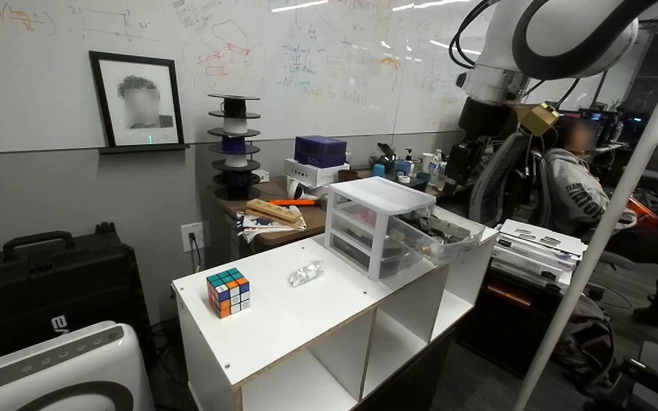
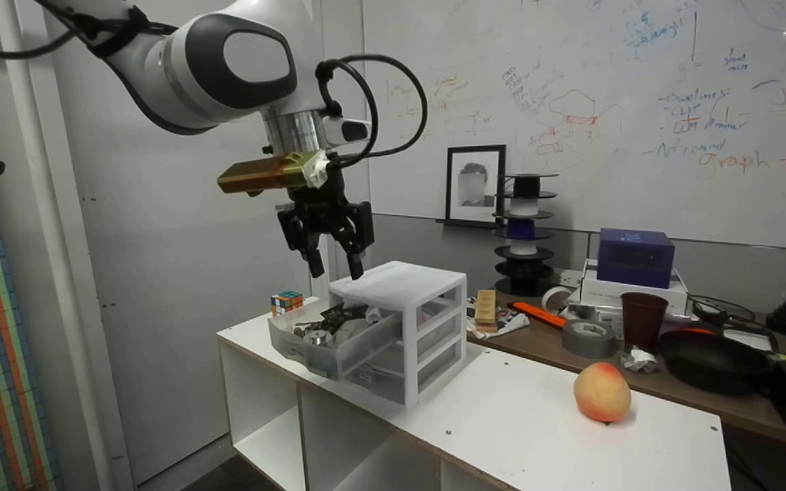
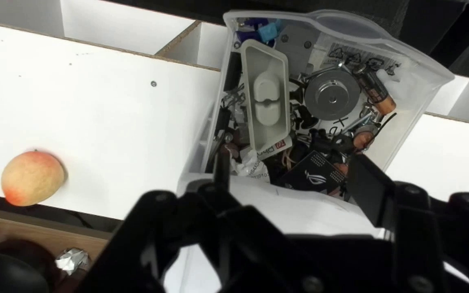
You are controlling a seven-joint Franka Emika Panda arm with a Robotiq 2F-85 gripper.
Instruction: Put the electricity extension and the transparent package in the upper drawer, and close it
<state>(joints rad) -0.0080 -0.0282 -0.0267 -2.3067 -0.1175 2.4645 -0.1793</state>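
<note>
Wrist view shows empty jaws well apart above the upper drawer (image 3: 411, 101).

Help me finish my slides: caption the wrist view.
Below the open hand: the cluttered, pulled-out upper drawer, battery and metal disc inside.

1 puzzle cube (image 1: 228, 293), 1 transparent package (image 1: 305, 274) and 1 fruit (image 2: 601, 392). 1 drawer unit (image 2: 396, 281) with 1 upper drawer (image 2: 306, 352) and 2 lower drawers (image 2: 383, 363). 1 end effector (image 2: 337, 268) with 2 fingers (image 2: 357, 263). 1 battery (image 3: 373, 89) and 1 metal disc (image 3: 332, 96). 1 framed portrait (image 1: 139, 105) and 1 maroon cup (image 2: 642, 320).
</note>
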